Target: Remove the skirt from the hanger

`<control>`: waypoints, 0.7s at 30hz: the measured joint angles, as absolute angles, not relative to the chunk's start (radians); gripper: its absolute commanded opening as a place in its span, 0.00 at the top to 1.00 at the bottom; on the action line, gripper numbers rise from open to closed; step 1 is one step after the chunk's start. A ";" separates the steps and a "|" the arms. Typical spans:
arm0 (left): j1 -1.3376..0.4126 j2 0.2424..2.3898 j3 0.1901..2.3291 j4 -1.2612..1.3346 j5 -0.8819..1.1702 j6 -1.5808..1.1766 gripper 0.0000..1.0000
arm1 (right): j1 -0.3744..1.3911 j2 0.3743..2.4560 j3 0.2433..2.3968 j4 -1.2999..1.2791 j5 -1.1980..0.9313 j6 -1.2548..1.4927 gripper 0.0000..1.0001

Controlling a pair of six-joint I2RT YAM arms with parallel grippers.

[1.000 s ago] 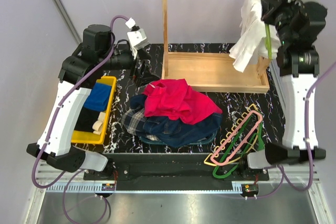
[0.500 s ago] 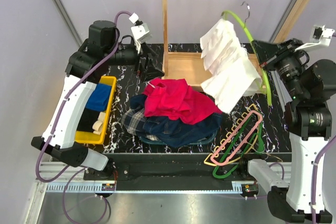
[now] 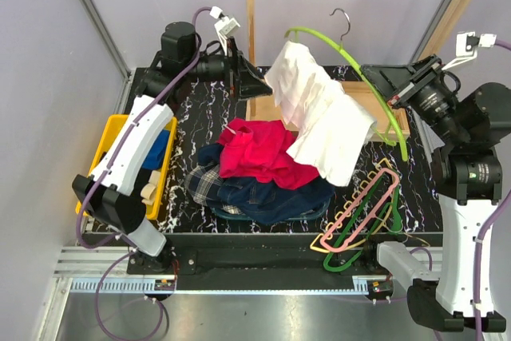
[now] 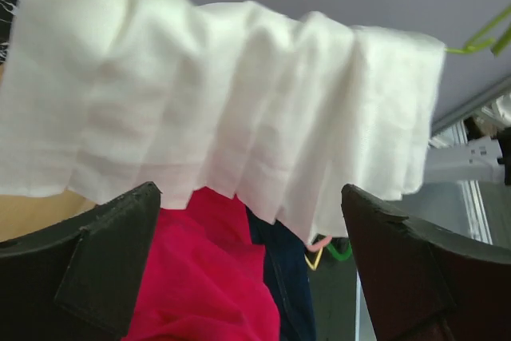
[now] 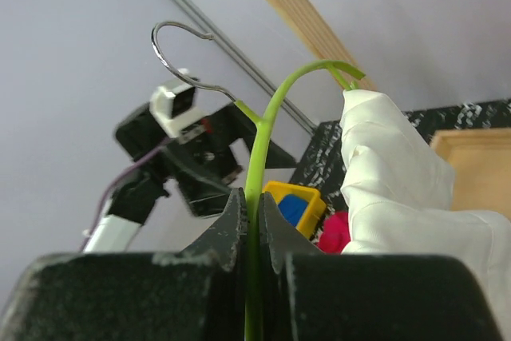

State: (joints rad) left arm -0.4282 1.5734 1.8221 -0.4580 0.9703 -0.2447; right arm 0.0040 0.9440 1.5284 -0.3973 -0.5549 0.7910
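Note:
The tartan skirt (image 3: 206,180) lies in the clothes pile on the table, under a red garment (image 3: 259,149) and beside navy denim (image 3: 279,197); it is on no hanger. The cream hanger (image 3: 319,247) lies front right under a pink hanger (image 3: 363,213). My right gripper (image 3: 374,79) (image 5: 254,197) is shut on a green hanger (image 3: 331,41) (image 5: 271,109) held in the air. A white pleated garment (image 3: 323,121) (image 4: 223,101) (image 5: 399,197) hangs from it. My left gripper (image 3: 257,85) (image 4: 249,197) is open, just left of the white cloth, not touching it.
A wooden rack (image 3: 250,37) with a tray base stands at the back. A yellow bin (image 3: 164,169) with blue and black cloth sits at the left. Another green hanger (image 3: 359,231) lies in the hanger pile. The red garment (image 4: 200,277) shows below my left fingers.
My right arm has taken the green hanger with the white garment off the rail and swung it left over the table. My left arm has moved back and right toward the cloth.

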 measured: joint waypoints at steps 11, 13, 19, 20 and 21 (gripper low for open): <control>-0.266 1.684 1.885 -0.267 0.960 -0.311 0.01 | 0.004 0.955 1.689 -0.333 -0.675 0.893 1.00; -0.265 1.690 1.906 -0.259 0.962 -0.313 0.01 | 0.004 0.953 1.694 -0.330 -0.687 0.910 1.00; -0.269 1.697 1.918 -0.142 1.028 -0.412 0.01 | 0.004 0.952 1.695 -0.327 -0.720 0.956 1.00; -0.269 1.700 1.918 -0.122 1.045 -0.429 0.01 | 0.004 0.952 1.695 -0.327 -0.724 0.963 1.00; -0.269 1.705 1.918 -0.106 1.062 -0.448 0.01 | 0.004 0.953 1.695 -0.327 -0.726 0.967 1.00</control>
